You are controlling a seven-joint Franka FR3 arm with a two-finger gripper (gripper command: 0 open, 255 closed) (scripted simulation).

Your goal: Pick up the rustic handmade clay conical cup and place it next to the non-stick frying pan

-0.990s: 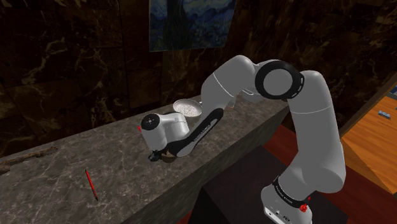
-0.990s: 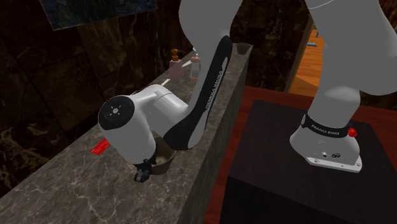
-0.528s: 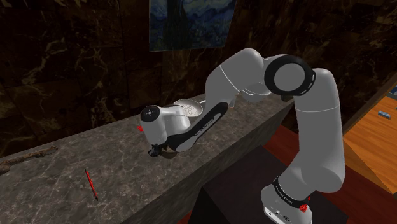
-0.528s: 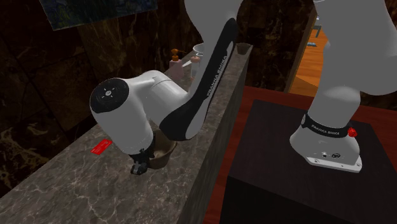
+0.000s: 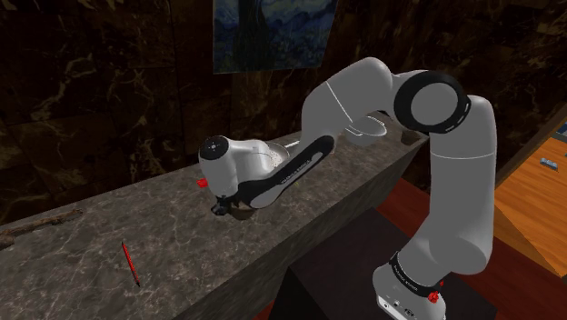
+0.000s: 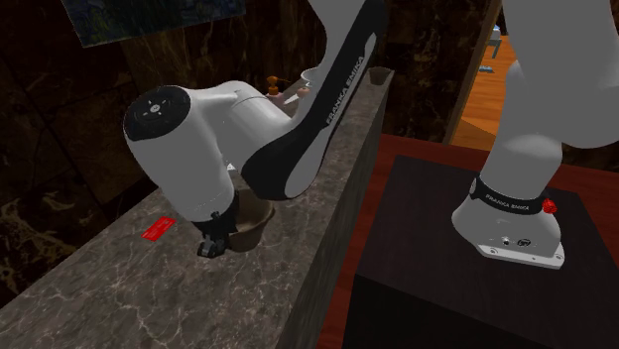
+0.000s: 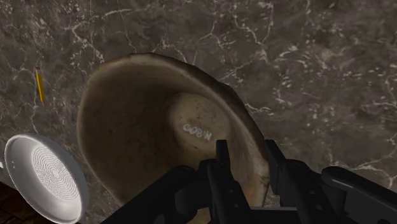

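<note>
Dark veined marble forms both the wall (image 5: 91, 73) and the long desk (image 5: 82, 245). A painting (image 5: 268, 32) hangs at 12 o'clock above the work zone.

Reading the shoulder view from its left:

- A red pen (image 5: 130, 264) lies well apart from the work, at 8 o'clock from the hand.
- The brown conical cup (image 6: 250, 222) sits tucked beneath the white wrist, near the desk edge that faces the stand.
- The black fingers (image 7: 222, 167) pinch the cup's side wall at the rim, one inside the bowl and one outside. This rim grip probably suits a cone too wide to span across its mouth.
- Whether the base has cleared the desk cannot be told.
- The wrist view shows the pale frying pan (image 7: 43, 178) just beside the cup, with a yellow pencil (image 7: 39, 86) beyond it.
- The arm (image 5: 454, 182) arches back to the stand (image 5: 336, 273) at 4 o'clock.

Judgement: the grasp looks complete. The carry to a bare spot beside the pan appears short, so a low lift should suffice.
</note>
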